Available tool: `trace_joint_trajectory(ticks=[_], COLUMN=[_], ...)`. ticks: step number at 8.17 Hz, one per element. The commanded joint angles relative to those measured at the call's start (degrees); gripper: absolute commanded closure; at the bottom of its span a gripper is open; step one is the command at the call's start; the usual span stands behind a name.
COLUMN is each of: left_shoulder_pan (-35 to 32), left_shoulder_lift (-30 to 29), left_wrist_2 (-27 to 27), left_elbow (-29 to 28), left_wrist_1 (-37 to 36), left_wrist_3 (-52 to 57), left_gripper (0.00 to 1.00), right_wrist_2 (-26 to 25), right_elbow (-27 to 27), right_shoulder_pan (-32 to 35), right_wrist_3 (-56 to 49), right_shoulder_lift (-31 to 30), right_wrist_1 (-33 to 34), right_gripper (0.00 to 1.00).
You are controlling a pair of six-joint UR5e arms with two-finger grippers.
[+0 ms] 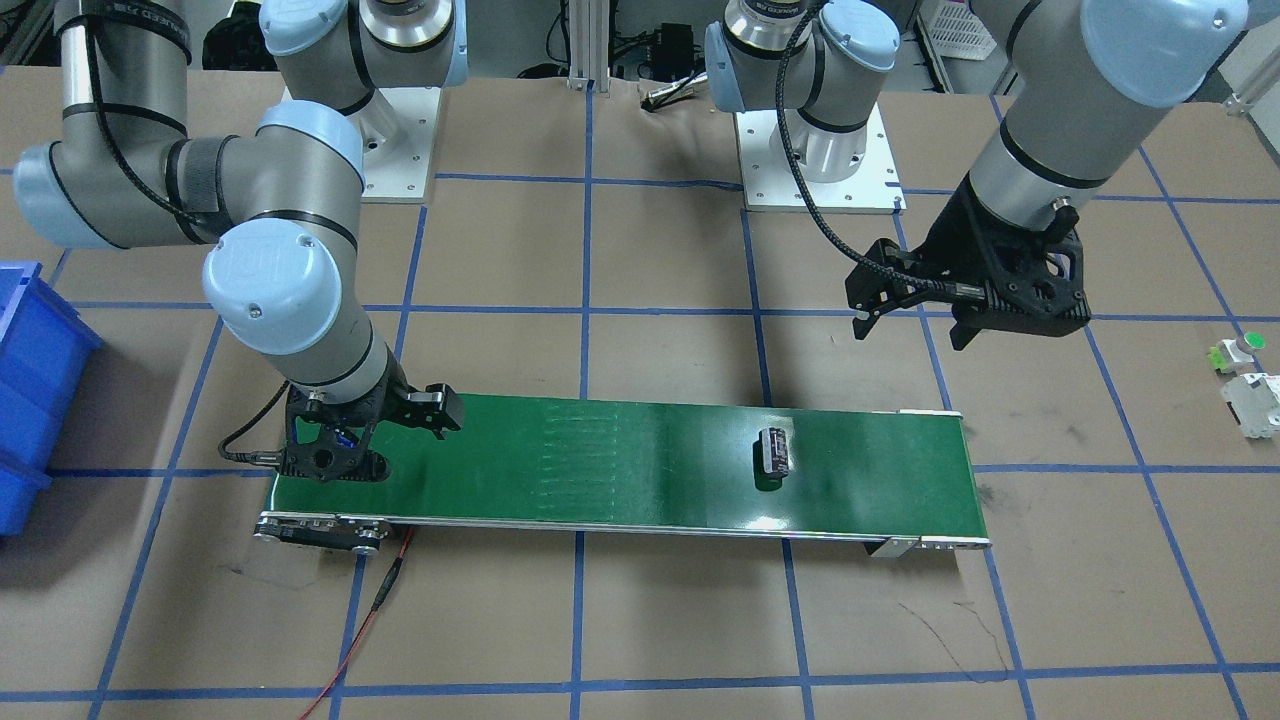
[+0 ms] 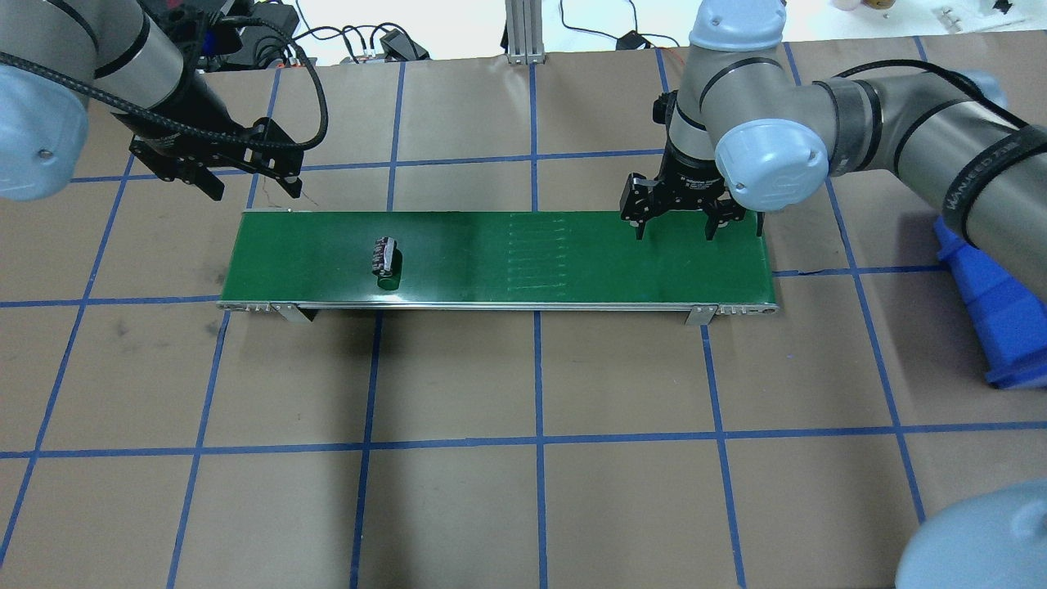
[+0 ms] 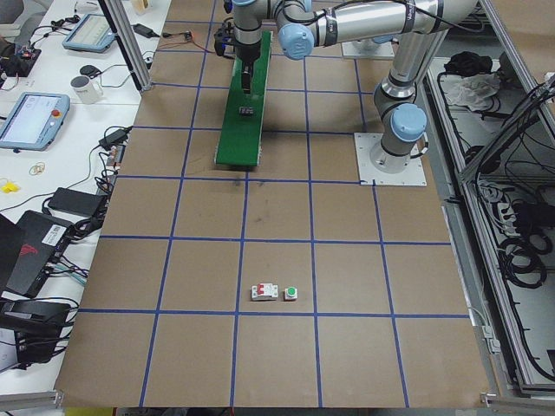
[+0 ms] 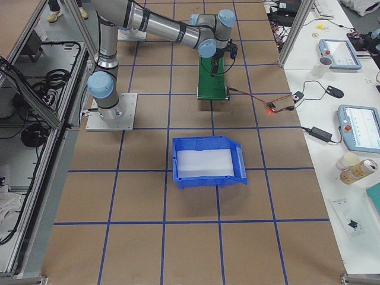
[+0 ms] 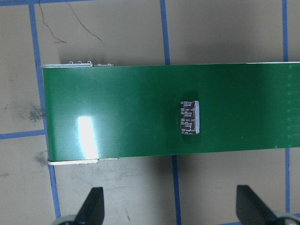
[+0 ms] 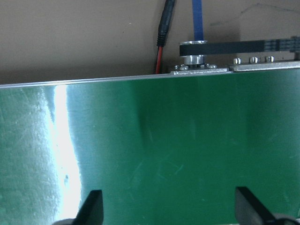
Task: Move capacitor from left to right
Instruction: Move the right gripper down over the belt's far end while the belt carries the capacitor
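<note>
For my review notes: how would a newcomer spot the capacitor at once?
Find the long green belt crossing the table. Near its end on the robot's left lies the capacitor, the only thing lying on it. It is a small dark oblong with a ribbed maroon-grey face, unlike the white block and green button off on the table.

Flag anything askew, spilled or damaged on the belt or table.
Nothing spilled or broken. The capacitor lies on its side across the belt, near its left end, alone. Only wear shows: fine scratch lines across the belt's middle and dark scuffs on the table paper beside that end.
</note>
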State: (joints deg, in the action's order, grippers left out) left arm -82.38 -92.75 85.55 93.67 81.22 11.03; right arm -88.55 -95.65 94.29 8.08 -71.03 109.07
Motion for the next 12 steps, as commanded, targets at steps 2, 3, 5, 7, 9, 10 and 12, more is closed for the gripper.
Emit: trace_joint_trajectory(ticks=[2,3,5,7,9,10,12], left_shoulder_pan=[0.0,0.0,0.0,0.0,0.0,0.0,0.0], left_shoulder_lift=[-1.1,-1.3,-1.4,-2.1,-2.2,-2.3,-2.4], left_wrist_2=[1.7,1.7,1.5,1.5,1.6,1.5,1.5], left_elbow=[-0.3,-0.1,0.0,0.0,0.0,0.0,0.0], left_wrist_1=[-0.2,-0.4,-0.5,-0.6,-0.7,-0.8,-0.8], left_wrist_3=[-0.2,-0.2,-0.2,-0.2,-0.1,-0.2,0.0], left_gripper=[0.0,0.0,0.0,0.0,0.0,0.0,0.0], right_wrist_2=[12.6,12.7,12.5,12.7,12.7,12.8,13.1], right_elbow=[-3.0,-4.7,-5.0,-5.1,-5.1,-5.1,-5.1], right_shoulder_pan=[-7.8,-9.3,-9.3,-9.2,-9.2,-9.2,-9.2], right_wrist_3=[-17.2,-19.1,-18.8,-18.8,-18.9,-18.9,-18.8], right_shoulder_lift=[0.2,0.2,0.1,0.1,0.2,0.3,0.3], right_wrist_1=[1.8,1.8,1.7,1.7,1.7,1.7,1.7], right_gripper=[0.0,0.0,0.0,0.0,0.0,0.0,0.0])
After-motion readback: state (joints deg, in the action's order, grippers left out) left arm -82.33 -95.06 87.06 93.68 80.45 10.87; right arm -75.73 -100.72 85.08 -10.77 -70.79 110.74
